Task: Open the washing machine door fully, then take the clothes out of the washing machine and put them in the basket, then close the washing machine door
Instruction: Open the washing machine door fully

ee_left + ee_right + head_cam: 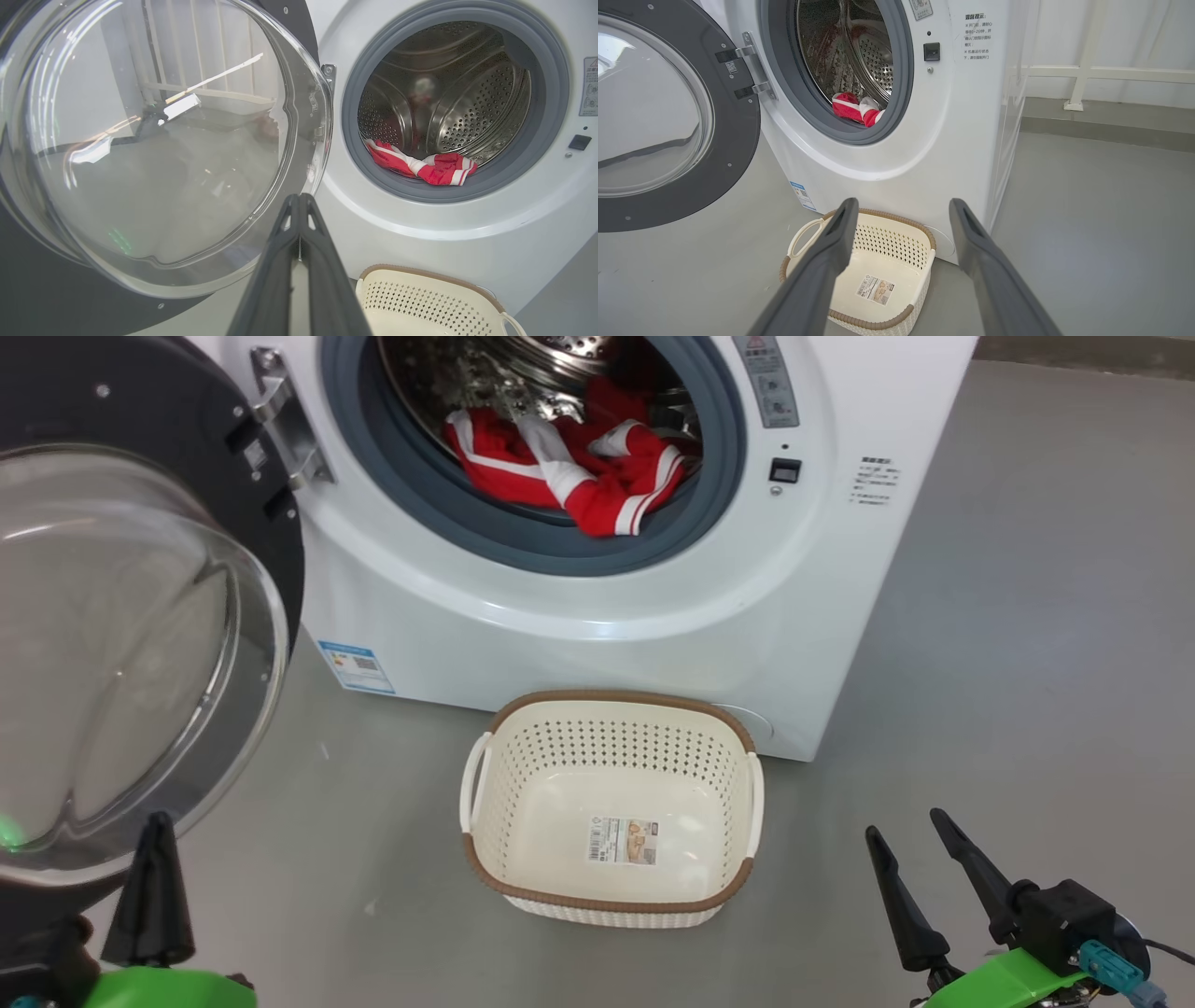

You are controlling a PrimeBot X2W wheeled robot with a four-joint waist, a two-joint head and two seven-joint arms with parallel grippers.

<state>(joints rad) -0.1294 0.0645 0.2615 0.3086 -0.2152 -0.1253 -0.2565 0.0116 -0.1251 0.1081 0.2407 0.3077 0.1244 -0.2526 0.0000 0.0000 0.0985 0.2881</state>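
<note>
**Machine.** In the head view, the washing machine (pixel 653 644) occupied the 12 o'clock sector. It was a smooth white cabinet with a rounded, glossy front. A grey rubber gasket (pixel 439 513) ringed the opening. Behind it, the perforated steel drum (pixel 467 93) showed ribbed, reflective walls.

**Clothes.** The clothes (pixel 579 476) were soft red fabric with white stripes. They lay crumpled at the drum's lower front, and one fold rested on the gasket lip at 6 o'clock of the opening.

**Door.** The washing machine door (pixel 121 635) stood swung open at 9 o'clock on a bright metal hinge (pixel 285 420). A wide glossy black rim surrounded a clear, bulging glass bowl that faced the robot. In the right wrist view its lower edge hung above the floor (pixel 1027 663).

**Basket.** The basket (pixel 616 698) was cream perforated plastic with a brown woven-look rim and two loop handles. It sat on the floor at 6 o'clock of the machine, just beside the cabinet base, with a label sticker (pixel 621 840) on its bare bottom.

**Left gripper.** The left gripper (pixel 299 200) was at 7 o'clock with its fingers pressed together on nothing. In its own wrist view its tip overlapped the bowl's lower edge, and contact could not be determined.

**Right gripper.** The right gripper (pixel 906 828) was at 5 o'clock, well apart from the basket. Its fingers were spread wide with nothing between them.

**Room for movement.** Smooth grey floor lay open from 2 to 5 o'clock, right of the cabinet's straight edge.
</note>
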